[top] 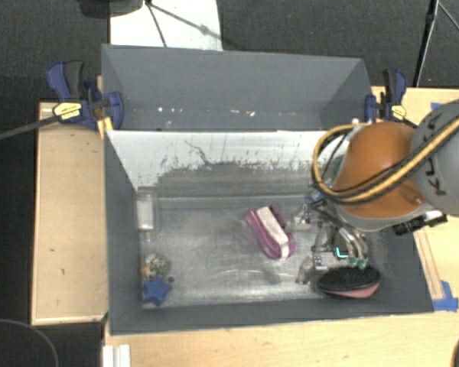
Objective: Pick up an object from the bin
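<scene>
My gripper (pixel 304 247) is low in the right part of the bin, open, and nothing shows between its fingers. Just to its left a pink-purple and white oblong thing (pixel 268 232) lies slanted on the bin floor, close to the upper fingertip (pixel 301 221) but apart from it. Right below the gripper, near the bin's front right corner, lies a dark oval thing with a pink rim (pixel 349 281), beside the lower fingertip (pixel 306 273).
A small clear jar (pixel 144 211) stands by the left wall. A greenish speckled ball (pixel 154 264) and a small blue thing (pixel 156 290) lie in the front left corner. The arm with its orange cover hangs over the bin's right side.
</scene>
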### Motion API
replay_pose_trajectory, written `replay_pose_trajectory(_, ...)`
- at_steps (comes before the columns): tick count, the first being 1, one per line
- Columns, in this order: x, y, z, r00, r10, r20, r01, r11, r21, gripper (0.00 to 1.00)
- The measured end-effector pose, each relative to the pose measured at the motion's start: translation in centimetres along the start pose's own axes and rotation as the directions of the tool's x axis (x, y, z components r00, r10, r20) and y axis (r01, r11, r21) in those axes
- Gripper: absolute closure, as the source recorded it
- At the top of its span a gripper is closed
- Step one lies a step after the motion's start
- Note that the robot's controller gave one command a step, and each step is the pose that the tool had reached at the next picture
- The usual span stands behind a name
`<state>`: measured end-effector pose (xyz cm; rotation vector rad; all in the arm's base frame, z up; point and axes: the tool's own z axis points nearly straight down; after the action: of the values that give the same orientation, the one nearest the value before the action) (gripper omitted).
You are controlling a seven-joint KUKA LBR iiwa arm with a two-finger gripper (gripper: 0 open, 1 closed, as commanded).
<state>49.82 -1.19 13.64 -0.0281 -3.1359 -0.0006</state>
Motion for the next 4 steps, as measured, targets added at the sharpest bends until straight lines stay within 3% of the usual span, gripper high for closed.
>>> replay_pose_trajectory(1, 0.0, -11.3, 6.4, 0.961, -0.277, 0.010, 0.277, 0.961, -0.004, 0.00)
replay_pose_trajectory(2, 0.1, -12.8, 3.5, 0.994, -0.110, 0.015, 0.110, 0.994, -0.004, 0.00)
replay_pose_trajectory(3, 0.1, -13.8, 3.6, 0.989, -0.148, 0.014, 0.148, 0.989, 0.004, 0.00)
replay_pose_trajectory(4, -0.1, -13.5, 6.5, 0.977, -0.214, 0.013, 0.214, 0.977, 0.004, 0.00)
